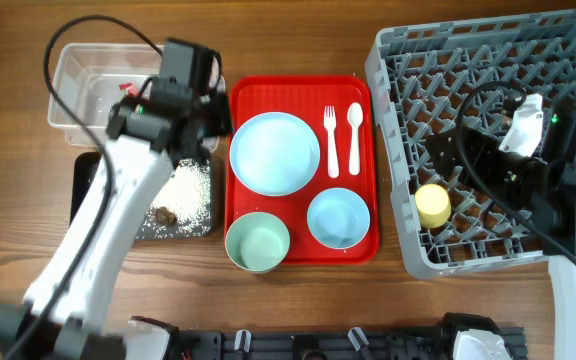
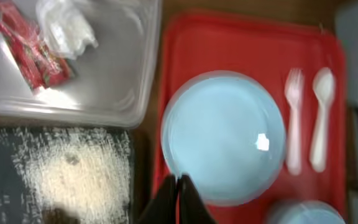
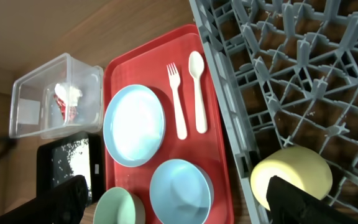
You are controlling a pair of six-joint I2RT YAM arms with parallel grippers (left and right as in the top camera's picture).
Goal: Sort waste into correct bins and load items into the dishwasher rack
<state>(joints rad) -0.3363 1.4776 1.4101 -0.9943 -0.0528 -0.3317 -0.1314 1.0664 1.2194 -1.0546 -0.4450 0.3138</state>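
Left claw (image 2: 179,194), closed, empty, high above table, between clear bin and tray (image 2: 247,37); right claw (image 3: 179,200), wide open, beside cup (image 3: 294,171) in rack (image 3: 303,74). Fork (image 2: 294,118) and spoon (image 2: 320,124) parallel, heads away from robot.

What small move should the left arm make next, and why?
Probably open the left gripper and lower it to the light green cup: its fingers are closed and high above the table, and the cup sits on the flat red tray.
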